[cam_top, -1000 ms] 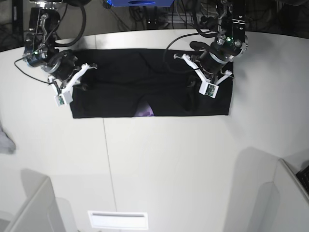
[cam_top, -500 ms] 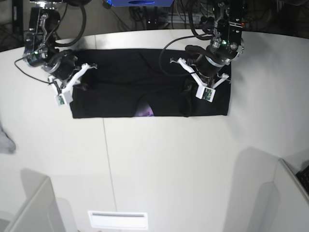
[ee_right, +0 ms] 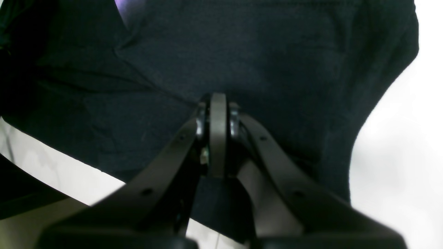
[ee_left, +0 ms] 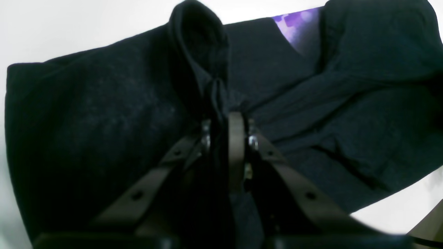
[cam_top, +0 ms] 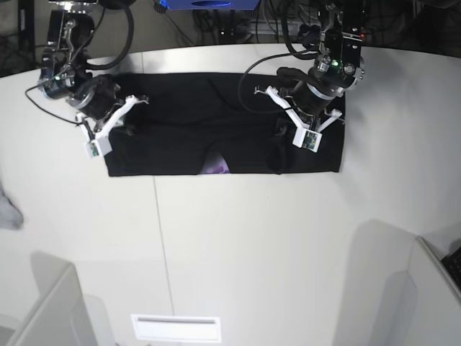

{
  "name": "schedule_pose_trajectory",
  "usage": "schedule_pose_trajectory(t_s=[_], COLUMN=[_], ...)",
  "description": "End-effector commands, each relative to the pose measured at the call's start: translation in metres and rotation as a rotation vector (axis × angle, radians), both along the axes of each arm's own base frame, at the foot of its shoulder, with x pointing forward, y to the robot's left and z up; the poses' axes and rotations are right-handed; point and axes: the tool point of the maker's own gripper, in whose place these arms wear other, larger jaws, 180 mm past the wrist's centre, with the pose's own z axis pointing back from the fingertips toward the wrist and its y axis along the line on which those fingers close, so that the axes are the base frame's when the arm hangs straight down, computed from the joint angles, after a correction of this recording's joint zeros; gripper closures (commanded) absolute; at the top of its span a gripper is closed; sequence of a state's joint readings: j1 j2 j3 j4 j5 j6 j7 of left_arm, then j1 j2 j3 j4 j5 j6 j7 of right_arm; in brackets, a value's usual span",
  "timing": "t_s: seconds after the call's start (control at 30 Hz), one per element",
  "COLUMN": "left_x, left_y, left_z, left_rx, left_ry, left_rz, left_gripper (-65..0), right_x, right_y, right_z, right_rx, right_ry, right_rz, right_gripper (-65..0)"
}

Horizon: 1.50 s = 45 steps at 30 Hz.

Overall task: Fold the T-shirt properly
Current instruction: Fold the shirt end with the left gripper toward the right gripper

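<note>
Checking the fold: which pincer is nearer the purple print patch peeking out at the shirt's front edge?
Left. The left pincer pinches cloth some way from the purple print patch; the right pincer sits toward the T-shirt's far end.

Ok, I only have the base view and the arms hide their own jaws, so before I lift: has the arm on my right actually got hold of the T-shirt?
Observer: Yes. In its wrist view the left gripper has its jaws shut on a raised ridge of the T-shirt, and the ridge stands up just beyond the tips.
Operator: And the other arm?
Observer: The right gripper has its jaws shut too, tips against flat black cloth. I cannot tell whether any cloth is pinched between them.
</note>
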<state>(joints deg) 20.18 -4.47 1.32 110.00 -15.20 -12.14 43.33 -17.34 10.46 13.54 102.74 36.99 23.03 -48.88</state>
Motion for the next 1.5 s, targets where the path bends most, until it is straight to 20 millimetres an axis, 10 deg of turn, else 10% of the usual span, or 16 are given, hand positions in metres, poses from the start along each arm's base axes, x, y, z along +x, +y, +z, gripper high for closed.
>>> schedule_pose_trajectory(t_s=[0.0, 1.23, 1.47], left_x=[0.004, -0.002, 0.003], left_y=[-0.004, -0.016, -0.023], left_z=[0.008, 0.002, 0.007], left_rx=[-0.019, -0.020, -0.036], left_ry=[-0.032, -0.013, -0.029], left_rz=[-0.003, -0.043, -0.054], left_gripper=[0.0, -0.8, -38.0], right_x=[0.008, 0.007, 0.007], right_y=[-0.003, -0.003, -0.003], right_z=[0.010, 0.009, 0.009], right_rx=[0.001, 0.000, 0.000], right_ry=[-0.045, -0.039, -0.039], right_rz=[-0.003, -0.001, -0.001], right_gripper=[0.0, 0.0, 0.0])
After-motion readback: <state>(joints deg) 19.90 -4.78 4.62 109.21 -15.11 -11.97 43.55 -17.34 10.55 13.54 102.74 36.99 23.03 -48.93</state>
